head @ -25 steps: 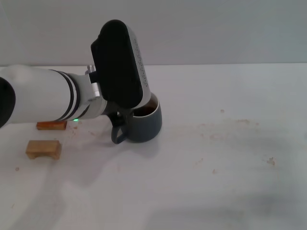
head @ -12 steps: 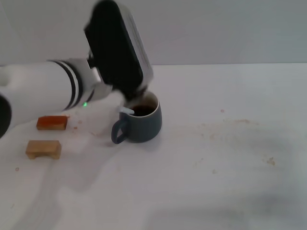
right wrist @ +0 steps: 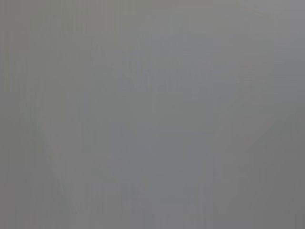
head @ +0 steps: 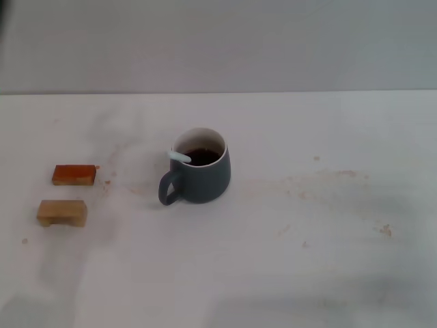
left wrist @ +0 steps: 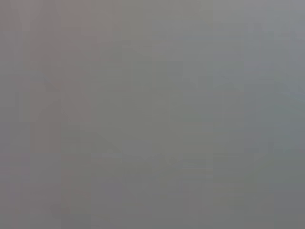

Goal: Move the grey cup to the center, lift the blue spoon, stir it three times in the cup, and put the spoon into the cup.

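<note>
The grey cup (head: 200, 175) stands upright near the middle of the white table in the head view, its loop handle toward the front left and dark brown liquid inside. The blue spoon (head: 179, 156) rests in the cup; only the pale blue end of its handle shows, leaning on the rim on the left side. Neither gripper is in the head view. Both wrist views show only a plain grey surface.
An orange-brown block (head: 74, 175) and a tan block (head: 62, 212) lie at the left of the white table (head: 307, 260). Faint brown stains mark the table to the right of the cup.
My left arm, which was over the cup, has lifted away to the left and gone out of the head view. The spoon stays in the cup.
</note>
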You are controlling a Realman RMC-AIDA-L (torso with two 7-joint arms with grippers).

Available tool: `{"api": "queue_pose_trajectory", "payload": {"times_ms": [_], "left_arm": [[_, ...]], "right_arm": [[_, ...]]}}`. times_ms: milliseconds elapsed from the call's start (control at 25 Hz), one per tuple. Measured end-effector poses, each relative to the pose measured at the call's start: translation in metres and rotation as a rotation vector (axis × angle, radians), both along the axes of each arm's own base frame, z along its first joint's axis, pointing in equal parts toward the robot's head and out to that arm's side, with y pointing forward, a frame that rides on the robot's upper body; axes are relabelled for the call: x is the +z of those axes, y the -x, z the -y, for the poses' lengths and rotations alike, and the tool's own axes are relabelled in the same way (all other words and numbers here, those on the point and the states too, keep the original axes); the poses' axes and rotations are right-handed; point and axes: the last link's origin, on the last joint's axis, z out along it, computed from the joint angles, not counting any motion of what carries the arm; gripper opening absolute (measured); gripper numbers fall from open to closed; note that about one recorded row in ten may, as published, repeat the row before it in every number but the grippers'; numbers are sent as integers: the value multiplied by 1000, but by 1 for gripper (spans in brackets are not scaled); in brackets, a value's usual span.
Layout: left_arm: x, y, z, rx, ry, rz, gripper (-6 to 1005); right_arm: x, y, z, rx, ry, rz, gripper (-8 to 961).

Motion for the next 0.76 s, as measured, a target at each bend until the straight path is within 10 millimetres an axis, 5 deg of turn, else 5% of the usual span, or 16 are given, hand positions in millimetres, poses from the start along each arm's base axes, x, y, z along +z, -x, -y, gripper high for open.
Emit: {"api": "queue_pose_trajectory", "payload": {"times_ms": [80, 120, 200, 440, 560, 680, 760], "left_arm": [[7, 15, 11, -24, -59, 59, 482], [15, 48, 25, -18, -122, 125, 487], [17, 76, 29, 34, -134, 136, 499], [-7, 179, 39, 323, -6, 172, 565], [-14, 197, 44, 362, 16, 194, 613], [-22, 214, 54, 388, 11, 171, 819], [-25, 219, 59, 391, 9, 157, 819]], "right_arm": [[1, 0, -1, -2, -3, 1, -1], [2, -1, -1, -4, -7, 2, -1], [4, -2, -2, -10, -16, 6, -1], [9, -1, -1, 12, -39, 37, -1], [11, -1, 1, 21, -50, 61, -1], [11, -2, 1, 19, -49, 67, -1], [11, -4, 2, 14, -47, 75, -1]]}}
